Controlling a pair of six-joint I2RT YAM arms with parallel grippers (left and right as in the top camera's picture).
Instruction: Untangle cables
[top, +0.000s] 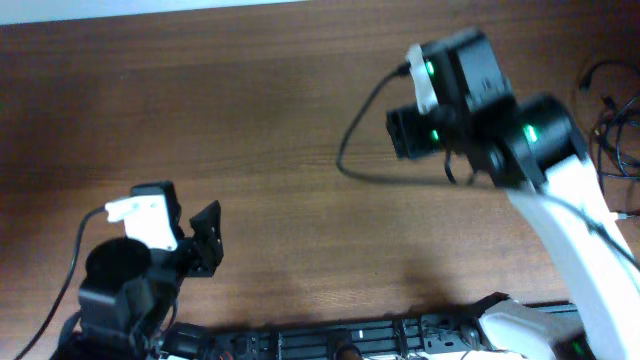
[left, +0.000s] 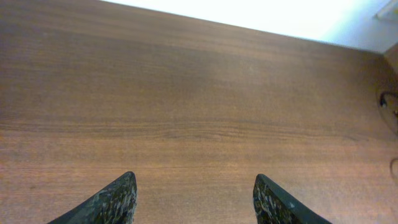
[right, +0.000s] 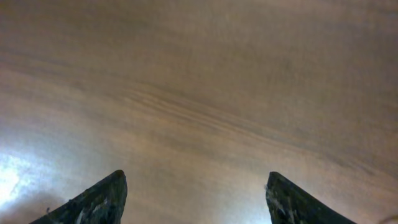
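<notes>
The cables (top: 612, 115) are thin black cords lying in a loose tangle at the far right edge of the table, partly cut off by the frame. A bit of them also shows at the right edge of the left wrist view (left: 388, 106). My left gripper (top: 205, 243) is open and empty near the front left, far from the cables; its fingers (left: 194, 190) frame bare wood. My right gripper (top: 402, 133) is open and empty over the table's back right, to the left of the cables; its fingers (right: 194, 190) frame only bare wood.
The brown wooden table (top: 250, 120) fills the views. A thicker black arm cable (top: 355, 140) loops from the right wrist over the table. A black rail (top: 350, 340) runs along the front edge. The table's back edge (left: 249, 25) meets a white surface.
</notes>
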